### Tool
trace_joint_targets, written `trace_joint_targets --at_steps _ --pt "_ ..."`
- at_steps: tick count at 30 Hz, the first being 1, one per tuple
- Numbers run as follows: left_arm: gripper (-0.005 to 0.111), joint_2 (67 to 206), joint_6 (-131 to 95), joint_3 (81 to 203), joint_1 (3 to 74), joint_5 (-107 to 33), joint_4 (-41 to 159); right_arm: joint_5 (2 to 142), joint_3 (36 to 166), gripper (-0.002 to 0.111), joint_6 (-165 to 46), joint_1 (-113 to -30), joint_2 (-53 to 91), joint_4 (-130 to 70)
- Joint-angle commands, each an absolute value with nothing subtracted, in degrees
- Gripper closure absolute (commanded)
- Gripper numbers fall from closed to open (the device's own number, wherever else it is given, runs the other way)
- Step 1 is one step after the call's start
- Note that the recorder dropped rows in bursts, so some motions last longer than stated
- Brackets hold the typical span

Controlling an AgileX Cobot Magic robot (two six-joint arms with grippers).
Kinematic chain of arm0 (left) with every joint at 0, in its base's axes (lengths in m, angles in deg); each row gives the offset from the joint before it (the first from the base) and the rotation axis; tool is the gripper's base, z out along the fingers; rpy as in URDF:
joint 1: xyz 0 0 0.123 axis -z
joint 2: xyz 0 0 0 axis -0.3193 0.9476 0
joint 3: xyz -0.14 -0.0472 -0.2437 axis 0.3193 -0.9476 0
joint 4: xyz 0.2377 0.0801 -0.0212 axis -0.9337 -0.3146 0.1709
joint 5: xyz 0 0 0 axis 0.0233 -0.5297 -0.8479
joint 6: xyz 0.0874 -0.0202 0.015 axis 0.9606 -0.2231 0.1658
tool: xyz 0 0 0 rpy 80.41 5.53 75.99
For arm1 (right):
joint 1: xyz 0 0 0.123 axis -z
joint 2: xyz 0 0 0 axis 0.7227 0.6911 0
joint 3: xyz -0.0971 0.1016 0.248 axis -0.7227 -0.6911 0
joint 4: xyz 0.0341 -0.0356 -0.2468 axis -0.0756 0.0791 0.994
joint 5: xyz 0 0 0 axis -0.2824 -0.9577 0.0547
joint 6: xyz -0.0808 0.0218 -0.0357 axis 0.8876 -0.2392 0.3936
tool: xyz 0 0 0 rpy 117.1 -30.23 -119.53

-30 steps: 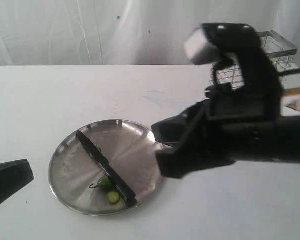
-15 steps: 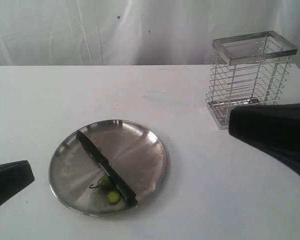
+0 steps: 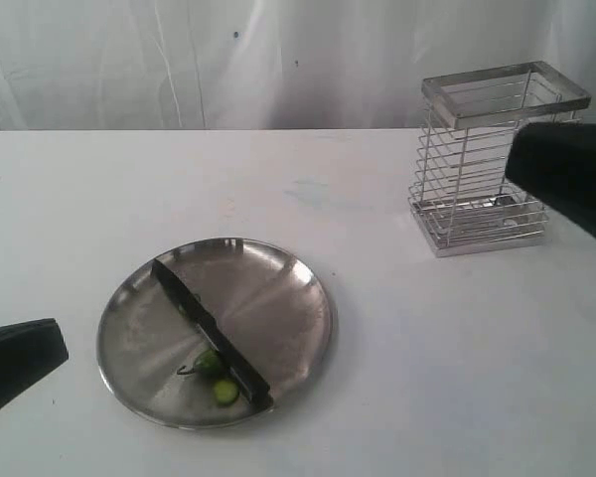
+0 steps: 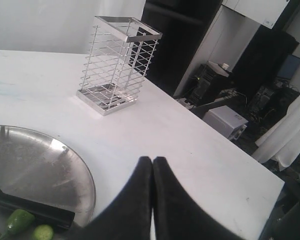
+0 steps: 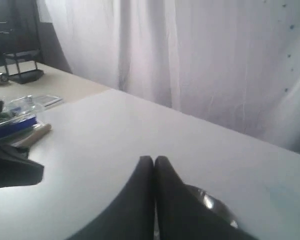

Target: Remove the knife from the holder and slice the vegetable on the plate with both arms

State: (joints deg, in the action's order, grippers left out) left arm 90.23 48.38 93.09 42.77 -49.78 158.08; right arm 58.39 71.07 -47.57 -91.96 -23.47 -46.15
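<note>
While both grippers are closed on nothing, the knife lies flat across the steel plate, running from the plate's far-left part to its near-right rim. It looks dark along its whole length, so I cannot tell handle from blade. The green vegetable rests on the plate against the knife's left side, close to the knife's near end, and a cut slice of it lies just nearer, also beside the knife.

The left gripper has its two black fingers pressed together, tips touching. Its arm, the left arm, enters at the near left of the white table, close to the plate's left rim but apart from it; knife and vegetable lie to its right, untouched.

The right gripper is likewise pinched tight with no gap. Only a bit of the plate's rim shows past its fingers. The right arm hangs at the far right, overlapping the right side of the wire holder, which stands upright there. Knife, vegetable and plate are well apart from this arm, to its left and nearer.
</note>
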Motion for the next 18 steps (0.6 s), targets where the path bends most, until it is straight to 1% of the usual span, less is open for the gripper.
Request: trace_joint_targets --at_steps 1,4,8,10,14,18 --pt "0.107 89.92 48.31 92.82 42.68 -50.52 158.87 70.57 61.13 0.108 -52.19 -90.54 -24.48 -38.06" --pt "0.107 89.92 48.31 92.82 42.68 -50.35 158.72 72.23 53.18 0.108 -59.37 -88.13 -28.86 -37.53" --pt "0.107 89.92 48.31 92.82 42.68 -50.51 158.72 71.13 44.39 0.108 -60.20 -85.39 -37.24 -36.81" --pt "0.107 89.92 48.31 92.82 42.68 -50.65 158.72 68.45 40.93 0.108 -60.20 -83.92 -41.33 -36.18" --pt "0.107 89.92 48.31 92.82 42.68 -50.65 158.72 64.11 36.30 0.108 -60.20 -80.33 -48.54 -36.18" --pt "0.107 89.92 48.31 92.82 42.68 -50.53 158.72 60.80 36.04 0.108 -60.20 -77.69 -52.67 -35.51"
